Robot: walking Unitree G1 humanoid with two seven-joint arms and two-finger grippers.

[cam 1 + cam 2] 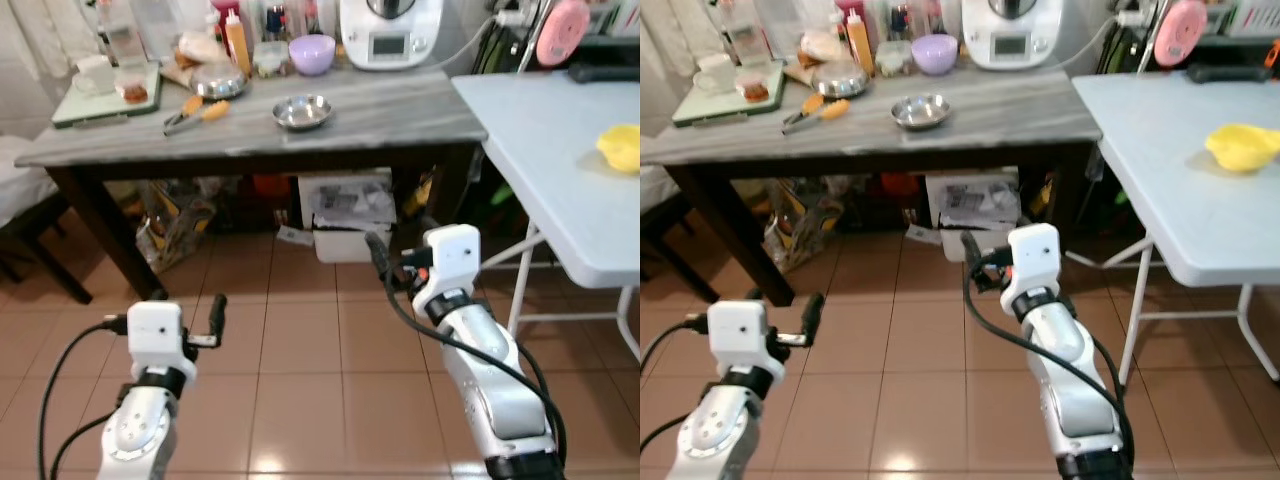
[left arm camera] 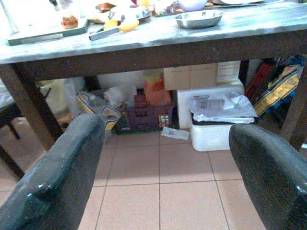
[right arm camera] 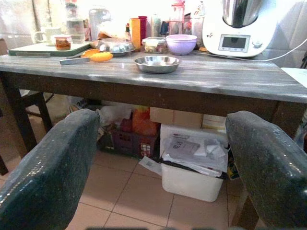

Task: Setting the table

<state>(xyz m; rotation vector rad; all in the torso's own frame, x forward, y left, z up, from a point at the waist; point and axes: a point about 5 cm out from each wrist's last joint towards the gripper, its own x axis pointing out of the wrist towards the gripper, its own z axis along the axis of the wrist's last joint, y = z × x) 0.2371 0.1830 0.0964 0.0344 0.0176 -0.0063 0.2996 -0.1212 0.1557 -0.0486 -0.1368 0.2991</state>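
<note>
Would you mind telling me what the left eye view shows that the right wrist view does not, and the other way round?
Left eye view alone: the white folding table with a yellow object on it, and both silver arms held high over the tiled floor, left pincer and right pincer.

Right wrist view alone: a close look along the right pincer's fingers, spread wide with nothing between them.

Both: the grey-topped table, the steel bowl, the purple bowl, the white kitchen machine and the white bin underneath.

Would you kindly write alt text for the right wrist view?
Between two open black fingers, a steel bowl sits on a grey wooden table, with orange-handled tongs and a purple bowl behind; a white bin stands underneath.
</note>
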